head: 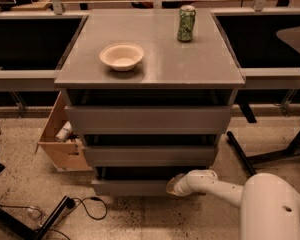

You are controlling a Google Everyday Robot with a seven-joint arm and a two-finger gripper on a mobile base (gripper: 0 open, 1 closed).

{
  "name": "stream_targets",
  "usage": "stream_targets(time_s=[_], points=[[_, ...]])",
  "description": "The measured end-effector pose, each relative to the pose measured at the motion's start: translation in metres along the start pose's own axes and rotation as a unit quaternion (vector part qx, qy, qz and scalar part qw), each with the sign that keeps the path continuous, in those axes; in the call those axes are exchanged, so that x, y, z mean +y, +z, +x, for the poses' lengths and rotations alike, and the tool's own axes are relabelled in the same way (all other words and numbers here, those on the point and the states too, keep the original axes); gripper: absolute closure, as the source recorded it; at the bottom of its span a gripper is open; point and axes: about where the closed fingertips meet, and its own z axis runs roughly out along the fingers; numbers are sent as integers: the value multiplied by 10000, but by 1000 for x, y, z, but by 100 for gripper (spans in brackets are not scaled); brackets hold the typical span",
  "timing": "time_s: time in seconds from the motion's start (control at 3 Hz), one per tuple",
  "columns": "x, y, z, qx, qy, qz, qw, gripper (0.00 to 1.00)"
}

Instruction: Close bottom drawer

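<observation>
The bottom drawer (132, 187) is the lowest, narrowest grey front of the grey cabinet (150, 69). It stands out a little from the cabinet, with a dark gap above it. My gripper (173, 185) is at the end of the white arm (217, 186) that reaches in from the lower right. It is pressed against the right part of the bottom drawer's front. The two wider drawer fronts (147, 119) above are also slightly out.
A cream bowl (121, 56) and a green can (186, 23) stand on the cabinet top. A tan wooden box (60, 139) leans at the cabinet's left. Cables and a black leg (55, 211) lie on the floor at left; a black stand foot (262, 156) at right.
</observation>
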Motion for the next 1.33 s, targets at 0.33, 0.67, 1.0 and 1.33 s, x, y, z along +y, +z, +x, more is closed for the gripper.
stream_targets(time_s=[0.33,0.67,1.0,1.33], points=[[0,0,0,0,0,0,10000,34],[0,0,0,0,0,-1,10000,11],[0,0,0,0,0,-1,10000,0],[0,0,0,0,0,-1,10000,0]])
